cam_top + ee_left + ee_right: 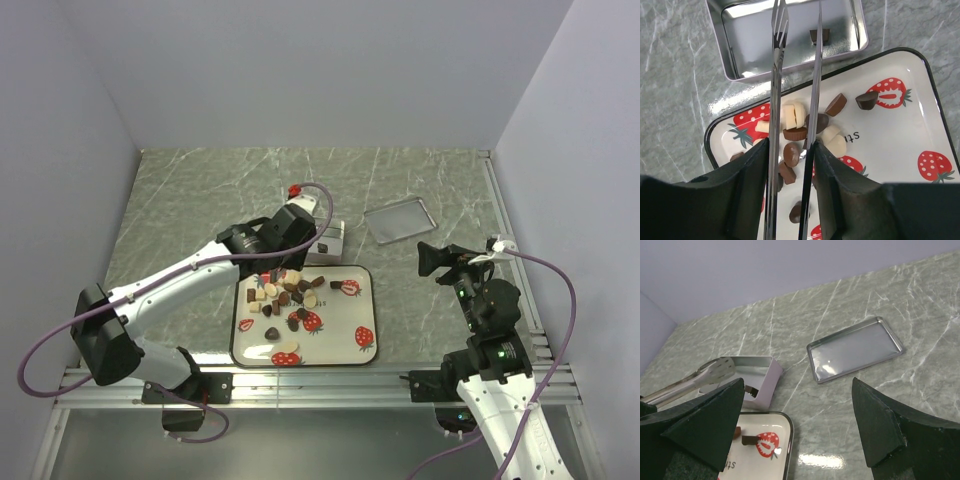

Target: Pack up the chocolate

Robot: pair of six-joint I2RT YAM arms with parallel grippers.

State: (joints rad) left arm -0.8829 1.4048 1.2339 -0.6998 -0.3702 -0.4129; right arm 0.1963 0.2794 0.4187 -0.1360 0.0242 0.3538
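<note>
Several chocolate pieces (290, 292), dark brown, light brown and cream-white, lie scattered on the far left half of the strawberry-print tray (372, 310). My left gripper (290, 240) is shut on metal tongs (775, 100), whose empty tips are spread over an open tin box (740, 30). One dark chocolate (819, 36) lies in the tin. More pieces (791, 152) show on the tray (890, 135) under the tongs. My right gripper (430, 260) is open and empty, held above the table right of the tray. In its view are the tin (765, 380) and the tongs (715, 371).
The tin's flat metal lid (399, 219) lies on the marble table behind and right of the tray; it also shows in the right wrist view (855, 347). The tin (330, 238) stands just behind the tray's far edge. Walls close in the table on three sides.
</note>
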